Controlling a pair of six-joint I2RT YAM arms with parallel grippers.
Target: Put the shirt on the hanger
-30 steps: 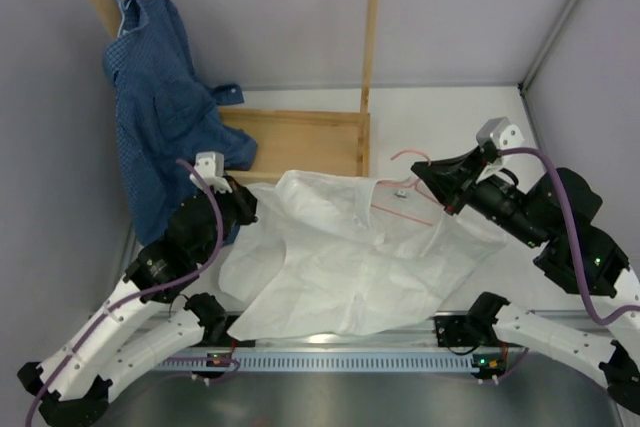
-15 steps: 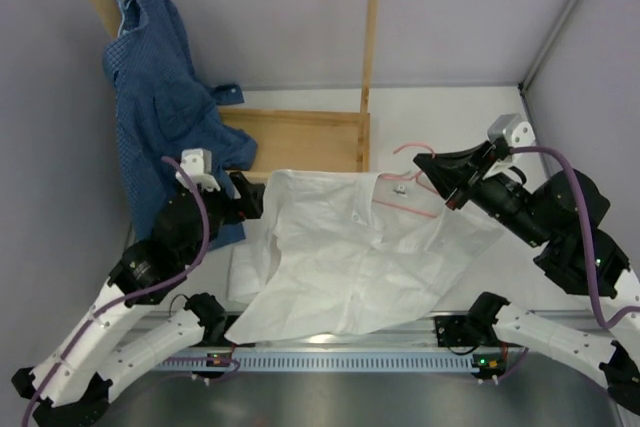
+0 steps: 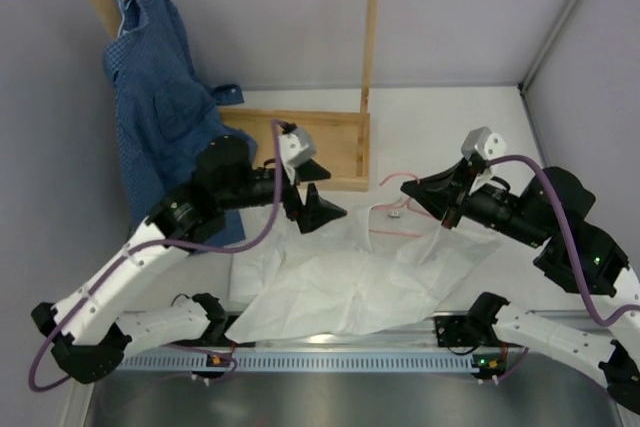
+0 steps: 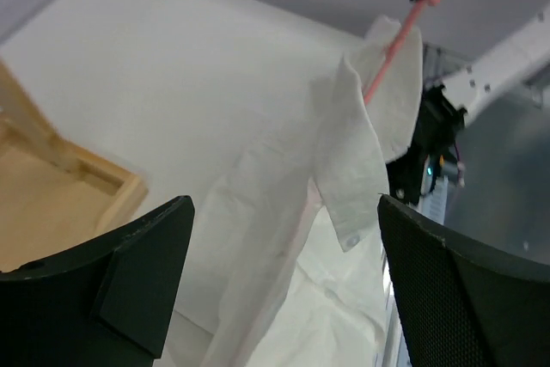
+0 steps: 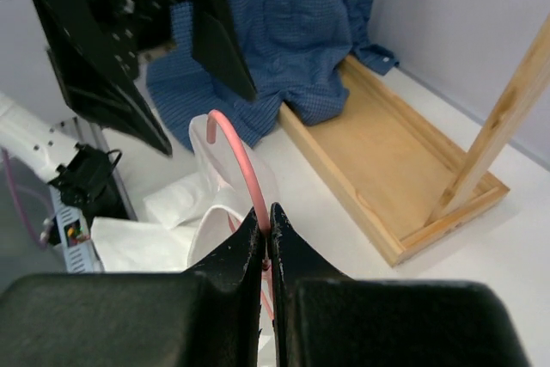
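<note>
The left arm (image 3: 130,267) rises from its base at the near left edge, bends at a high elbow and reaches right toward the middle of the table. The left gripper (image 3: 318,192) points right and slightly down with its jaws spread wide and nothing between them; in the left wrist view, its two dark fingers (image 4: 112,281) stand far apart at the frame's sides. The right arm (image 3: 560,217) folds back on itself and stretches left. The right gripper (image 3: 412,188) has its fingers pressed together, pinching the pink wire of the hanger (image 5: 239,150).

No readable text or labels anywhere
</note>
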